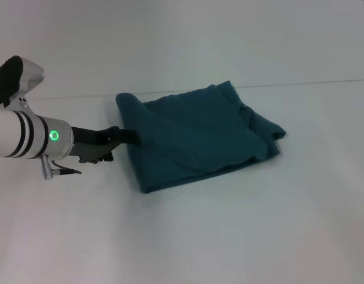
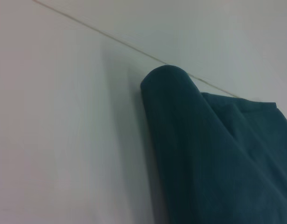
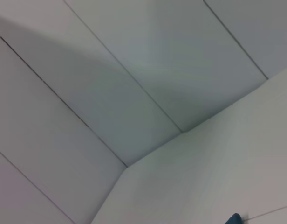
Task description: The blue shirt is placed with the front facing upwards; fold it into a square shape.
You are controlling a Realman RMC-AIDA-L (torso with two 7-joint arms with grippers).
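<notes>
Head view, shirt: the blue shirt (image 1: pixel 197 137) lies folded into a rough, slightly skewed square near the middle of the white table (image 1: pixel 182 236), with a bunched lump at its right edge
Head view, left gripper: the left gripper (image 1: pixel 130 137) reaches in low from the left and touches the shirt's left edge; whether the jaws are open or closed on the cloth cannot be told
Left wrist view: a rounded fold of the shirt (image 2: pixel 204 154) rises close up off the table (image 2: pixel 64 140); the fingers are hidden
Right wrist view: mostly white panels (image 3: pixel 134 93); a small blue tip of shirt (image 3: pixel 234 219) shows at the frame's edge; the right gripper is out of sight
</notes>
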